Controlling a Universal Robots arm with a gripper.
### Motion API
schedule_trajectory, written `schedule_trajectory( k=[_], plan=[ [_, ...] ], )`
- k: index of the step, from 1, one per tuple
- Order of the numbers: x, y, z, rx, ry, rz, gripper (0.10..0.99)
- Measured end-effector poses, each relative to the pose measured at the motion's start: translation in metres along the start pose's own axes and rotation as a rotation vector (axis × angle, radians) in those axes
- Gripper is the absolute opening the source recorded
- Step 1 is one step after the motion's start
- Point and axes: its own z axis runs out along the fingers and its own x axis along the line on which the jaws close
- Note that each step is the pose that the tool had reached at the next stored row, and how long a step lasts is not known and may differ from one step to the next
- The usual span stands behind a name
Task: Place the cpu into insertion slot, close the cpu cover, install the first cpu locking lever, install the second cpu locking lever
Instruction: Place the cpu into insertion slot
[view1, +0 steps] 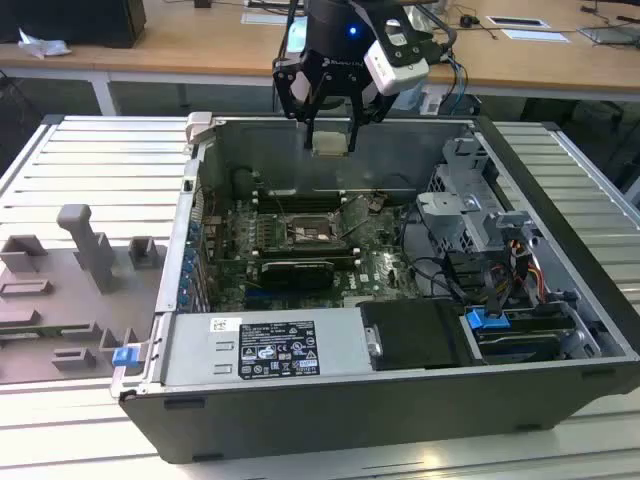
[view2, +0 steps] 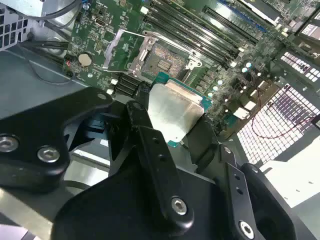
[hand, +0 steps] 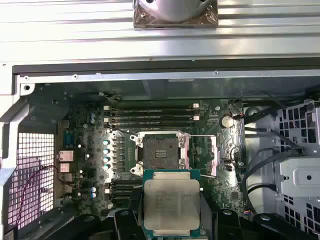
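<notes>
Silvery-beige, flat and square, the cpu (hand: 171, 202) has a green rim. The gripper (view1: 331, 140) jaws clamp its sides, above the computer case (view1: 300, 425).

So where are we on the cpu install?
Done: cpu picked up, gripper shut on it. In hand: held inside the open case, short of the empty insertion slot. Left: seating it, closing the open cpu cover, both lever steps.

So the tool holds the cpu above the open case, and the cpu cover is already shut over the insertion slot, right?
Not quite. The cpu cover stands open, swung beside the bare insertion slot, as the second wrist view shows. The tool does hold the cpu above the open case.
</notes>
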Motion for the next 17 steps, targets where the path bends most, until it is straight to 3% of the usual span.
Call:
schedule_trajectory(
  k=[17],
  plan=[
    [0.0001,-0.0001,0.0008,-0.002,-0.0093,0.104,0.541]
  ],
)
